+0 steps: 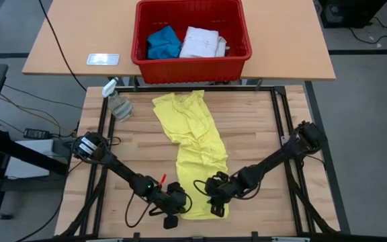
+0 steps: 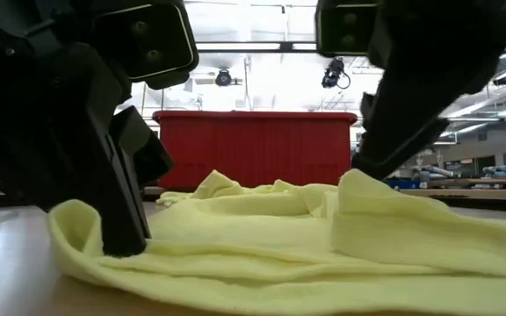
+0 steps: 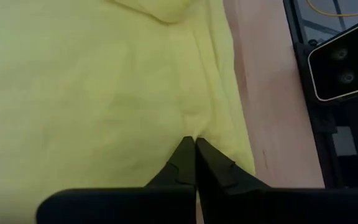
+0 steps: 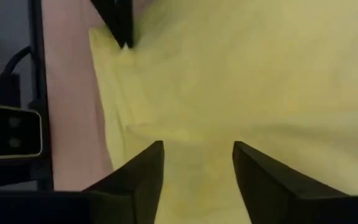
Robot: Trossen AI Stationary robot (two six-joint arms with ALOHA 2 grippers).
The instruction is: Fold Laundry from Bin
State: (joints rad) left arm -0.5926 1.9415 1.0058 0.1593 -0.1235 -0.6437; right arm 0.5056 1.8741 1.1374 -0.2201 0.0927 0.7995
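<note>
The bright yellow T-shirt [image 1: 193, 134] lies in a long, rumpled strip on the wooden table, from below the bin to the near edge. My left gripper [image 1: 175, 204] is shut, with its tips on the shirt's near left corner [image 3: 194, 142]. My right gripper [image 1: 215, 195] is open just to its right, with its fingers [image 4: 157, 149] low over the shirt's near end beside a raised fold [image 2: 358, 189]. The red bin [image 1: 180, 67] stands on the far tan table. It holds a blue piece [image 1: 163, 42] and a white shirt [image 1: 203, 42]. No dark grey piece shows. My left gripper has its shut fingertips on the shirt close to its near left edge [image 3: 197, 127], coming from above and slanting down. A crease in the cloth runs into the tips. The shirt's edge curls up beside them [image 2: 86, 228]. I cannot tell whether my right gripper touches the shirt.
A clear spray bottle [image 1: 118, 102] lies on the table's far left. A small white card [image 1: 103, 59] lies on the tan table left of the bin. Black frame rails [image 1: 279, 121] run along the table's sides. Bare wood shows on both sides of the shirt.
</note>
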